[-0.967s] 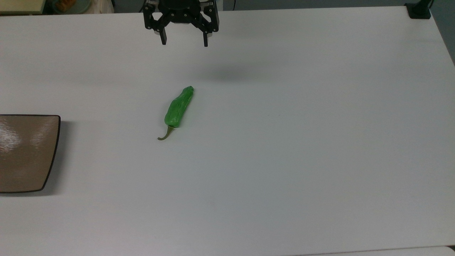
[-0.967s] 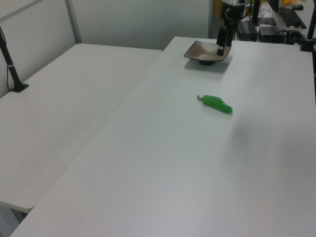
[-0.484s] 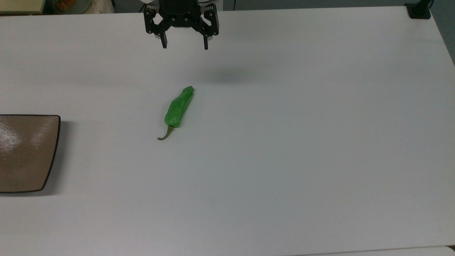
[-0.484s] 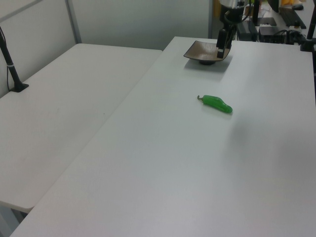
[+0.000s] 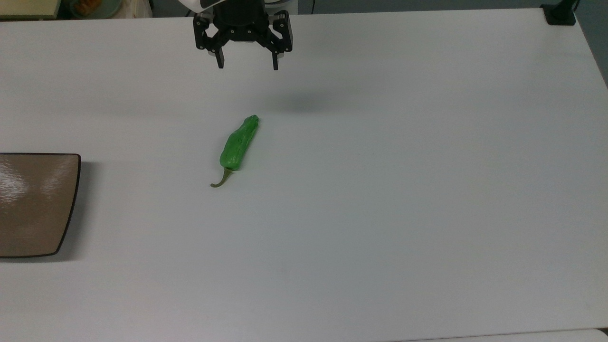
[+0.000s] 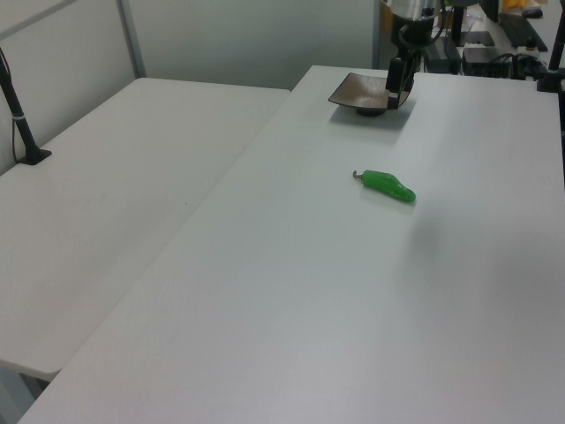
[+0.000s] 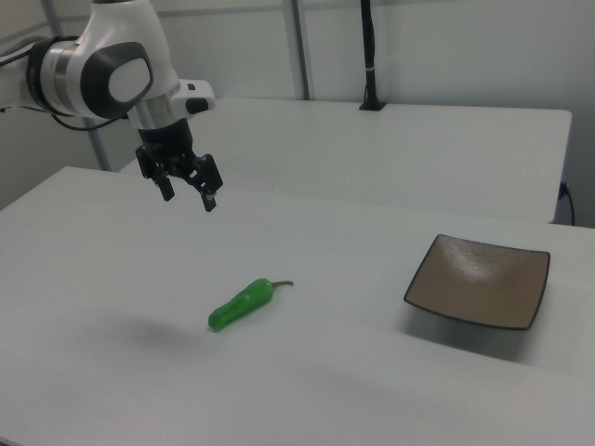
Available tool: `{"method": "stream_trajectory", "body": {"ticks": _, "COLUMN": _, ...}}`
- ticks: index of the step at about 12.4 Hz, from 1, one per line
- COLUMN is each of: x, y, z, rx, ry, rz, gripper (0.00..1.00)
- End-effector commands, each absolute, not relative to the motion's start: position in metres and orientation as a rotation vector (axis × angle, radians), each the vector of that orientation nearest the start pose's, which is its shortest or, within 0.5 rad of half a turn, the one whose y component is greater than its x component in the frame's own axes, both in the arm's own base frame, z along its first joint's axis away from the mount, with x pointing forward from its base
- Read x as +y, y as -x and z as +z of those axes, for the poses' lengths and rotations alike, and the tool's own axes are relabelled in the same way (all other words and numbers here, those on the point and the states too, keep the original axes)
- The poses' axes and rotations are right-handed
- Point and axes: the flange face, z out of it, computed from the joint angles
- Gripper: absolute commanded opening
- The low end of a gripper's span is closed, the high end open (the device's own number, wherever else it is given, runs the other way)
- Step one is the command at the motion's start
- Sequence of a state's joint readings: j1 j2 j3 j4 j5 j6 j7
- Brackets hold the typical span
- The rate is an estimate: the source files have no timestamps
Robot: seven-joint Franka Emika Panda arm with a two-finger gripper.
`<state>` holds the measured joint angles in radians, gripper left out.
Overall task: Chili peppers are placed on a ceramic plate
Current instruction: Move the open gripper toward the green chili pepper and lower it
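Gripper (image 5: 247, 65) hangs wide open and empty, well above the green chili pepper (image 5: 239, 143); a misaligned descent could pinch only its tapered tip and flick it aside.

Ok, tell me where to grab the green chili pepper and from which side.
Grip the chili pepper across its thick middle, coming straight down from above. It lies flat on the table, and the thin curved stem is poor hold. The open gripper would likely need turning to span its width.
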<state>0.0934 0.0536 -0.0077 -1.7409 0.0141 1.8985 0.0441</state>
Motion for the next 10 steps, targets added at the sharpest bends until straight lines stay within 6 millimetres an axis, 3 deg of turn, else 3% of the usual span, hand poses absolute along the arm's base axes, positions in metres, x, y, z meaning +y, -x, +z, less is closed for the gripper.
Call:
{"method": "stream_trajectory", "body": {"ticks": 1, "x": 0.042, "y": -0.586, "z": 0.536, "rx": -0.08, "ry": 3.116, "rz": -0.13, "gripper": 1.0}}
{"method": "stream_trajectory", "body": {"ticks": 5, "x": 0.032, "y": -0.597, "z": 0.527, "rx": 0.006, "ry": 3.107, "rz": -0.208, "gripper": 1.0}}
{"method": "stream_trajectory", "body": {"ticks": 10, "x": 0.022, "y": -0.609, "z": 0.501, "rx": 0.235, "ry": 3.093, "rz": -0.213, "gripper": 1.0}}
